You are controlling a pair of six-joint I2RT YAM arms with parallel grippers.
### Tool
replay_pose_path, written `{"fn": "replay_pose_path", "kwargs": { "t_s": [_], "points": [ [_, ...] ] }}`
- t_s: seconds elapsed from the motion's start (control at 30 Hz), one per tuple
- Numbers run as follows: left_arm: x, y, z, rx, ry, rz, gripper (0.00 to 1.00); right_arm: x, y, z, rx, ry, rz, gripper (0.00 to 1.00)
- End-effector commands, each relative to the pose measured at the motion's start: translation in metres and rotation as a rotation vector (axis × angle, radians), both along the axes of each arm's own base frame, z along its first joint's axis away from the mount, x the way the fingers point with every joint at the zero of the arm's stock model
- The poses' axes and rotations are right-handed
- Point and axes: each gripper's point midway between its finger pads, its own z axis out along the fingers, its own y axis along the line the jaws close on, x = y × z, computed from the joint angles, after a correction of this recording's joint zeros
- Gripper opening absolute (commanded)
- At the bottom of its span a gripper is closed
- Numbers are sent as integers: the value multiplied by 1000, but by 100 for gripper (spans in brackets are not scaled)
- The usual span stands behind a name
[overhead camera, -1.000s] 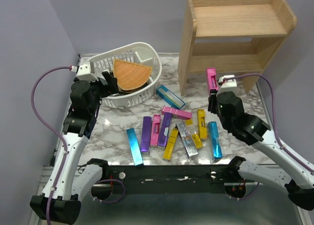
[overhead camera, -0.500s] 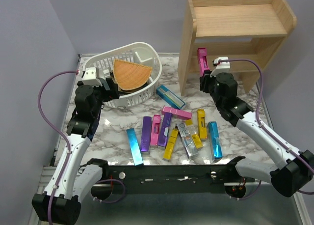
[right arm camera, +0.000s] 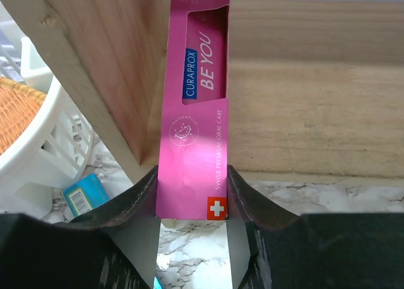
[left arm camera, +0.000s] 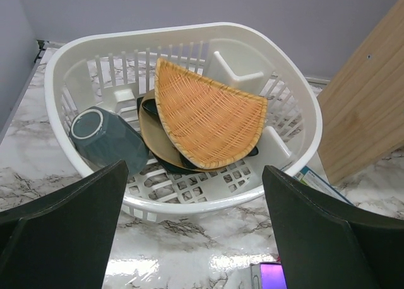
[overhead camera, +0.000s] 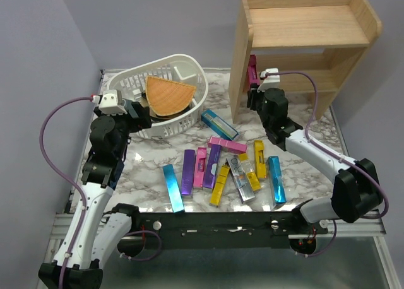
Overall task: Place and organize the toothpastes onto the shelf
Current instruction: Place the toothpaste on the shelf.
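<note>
Clearly, the left gripper (overhead camera: 139,107) has no part in the work at this moment. Its jaws stand wide apart with nothing between them, and it hovers near the left edge of the tabletop (overhead camera: 142,178), facing the white basket (overhead camera: 189,65). That basket holds an orange woven wedge (overhead camera: 167,94) and a grey cup (left arm camera: 104,137), but no carton. In the middle, close to the near edge of the tabletop, the loose toothpastes (overhead camera: 221,169) lie flat in an untidy row, some touching or crossing. One blue carton (overhead camera: 219,123) lies apart, between the basket and the left foot of the shelf (overhead camera: 303,27). I judge that they simply wait for their turn. Further right, the right gripper (overhead camera: 254,90) is closed on the lower end of a pink carton (right arm camera: 196,112). The carton stands upright at the opening of the lower tier, close to the left side panel; whether it touches the wood I cannot tell. Holding it by one end leaves the long body free, probably so that it can go in before the fingers meet the wood. The top tier carries no carton yet.
</note>
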Motion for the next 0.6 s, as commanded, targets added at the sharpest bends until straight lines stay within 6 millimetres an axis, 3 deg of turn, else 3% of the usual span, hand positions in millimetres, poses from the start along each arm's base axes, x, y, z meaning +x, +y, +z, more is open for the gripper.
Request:
{"fn": "replay_pose_path", "kwargs": {
  "t_s": [0.0,0.23,0.4,0.57],
  "points": [
    [-2,9,0,25,-2,44,99,12,4,21,28,-90,6,46],
    [2,2,-10,14,33,15,99,9,1,18,29,-108,4,51],
    [-1,10,-8,14,14,53,99,8,2,17,40,-95,26,59],
    [-1,12,-7,24,12,64,99,7,0,13,68,-70,36,60]
  ]
}}
